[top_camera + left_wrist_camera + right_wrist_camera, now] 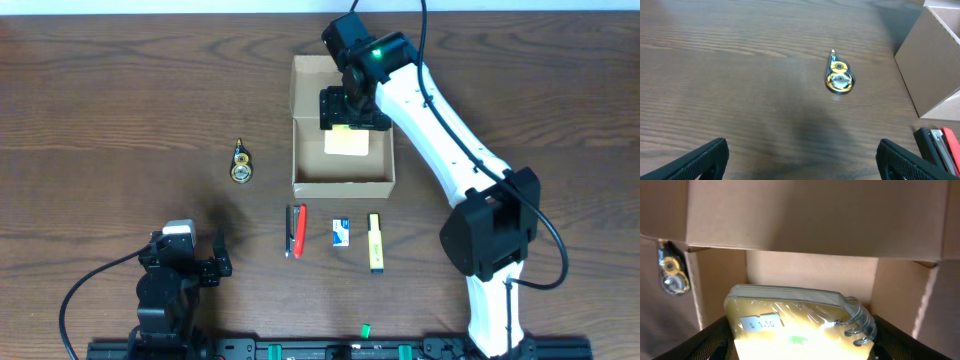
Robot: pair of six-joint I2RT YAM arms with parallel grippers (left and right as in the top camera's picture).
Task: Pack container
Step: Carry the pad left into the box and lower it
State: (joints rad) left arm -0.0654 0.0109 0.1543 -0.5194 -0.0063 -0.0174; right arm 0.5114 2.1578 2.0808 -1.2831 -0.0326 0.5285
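Note:
The container (340,186) is a tan cardboard box, open, at the table's middle back; its wall also shows in the left wrist view (935,60) and the right wrist view (815,220). My right gripper (352,118) is above its opening, shut on a pale-yellow spiral pad (346,144) wrapped in plastic with a price sticker. In the right wrist view the pad (790,315) fills the space between the fingers (800,342). My left gripper (186,262) is open and empty at the front left, low over bare wood (802,160).
A yellow-and-black correction tape dispenser (241,165) lies left of the box (840,79). In front of the box lie a red-and-black tool (296,230), a small blue-and-white item (341,233) and a yellow highlighter (375,243). A small green piece (365,328) sits at the front edge.

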